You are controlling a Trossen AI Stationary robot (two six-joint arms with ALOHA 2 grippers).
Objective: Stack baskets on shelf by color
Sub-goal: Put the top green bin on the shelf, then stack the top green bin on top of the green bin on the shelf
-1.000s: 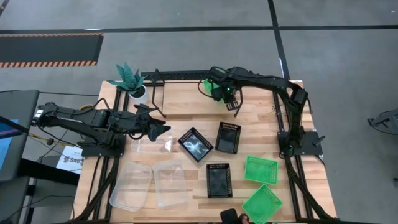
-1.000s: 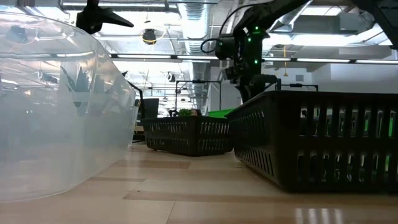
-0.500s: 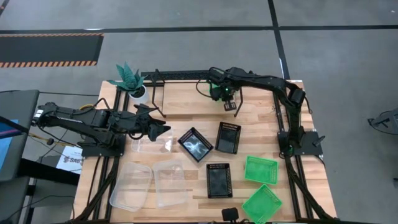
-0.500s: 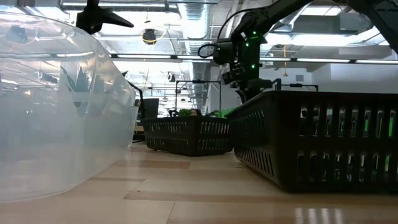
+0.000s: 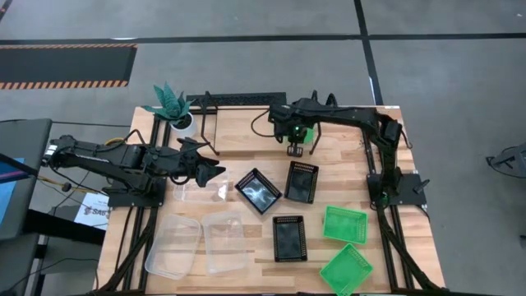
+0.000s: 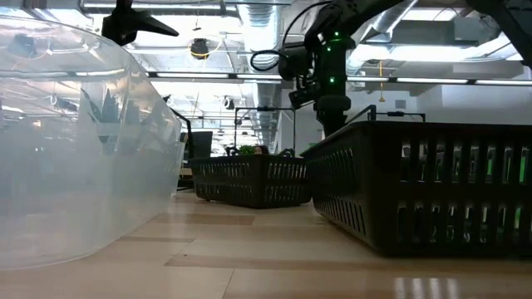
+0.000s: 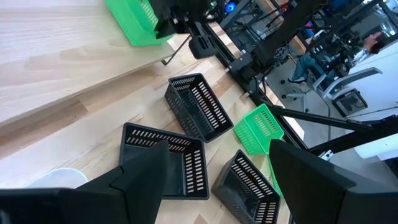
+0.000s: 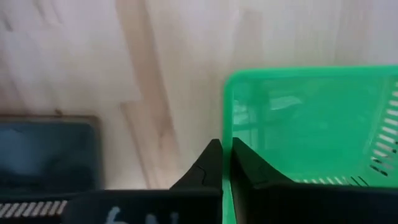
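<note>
A light butcher-block wooden tabletop [image 5: 246, 247] on a black frame stands on a grey concrete floor, with a black-and-orange hazard strip [image 5: 66, 66] on the floor at far left; the low view looks into a workshop with ceiling ducts and strip lights. At the table's far edge the low shelf with a pale plank top [image 5: 246, 131] has a potted teal plant in a white pot [image 5: 171, 105] beside its left end. Above the shelf's right part, the right gripper [image 5: 293, 136] has its fingers pinched on the rim of a bright green perforated plastic basket [image 8: 311, 124]. Two more green baskets [image 5: 343, 224] lie at the table's near right, and three black perforated baskets [image 5: 302, 181] sit in the middle, all empty as far as can be seen. Clear plastic trays [image 5: 226, 240] lie at near left. The left gripper [image 5: 209, 171] hovers over the table's left side, fingers spread. A white label at the left table edge has writing too small to read.
</note>
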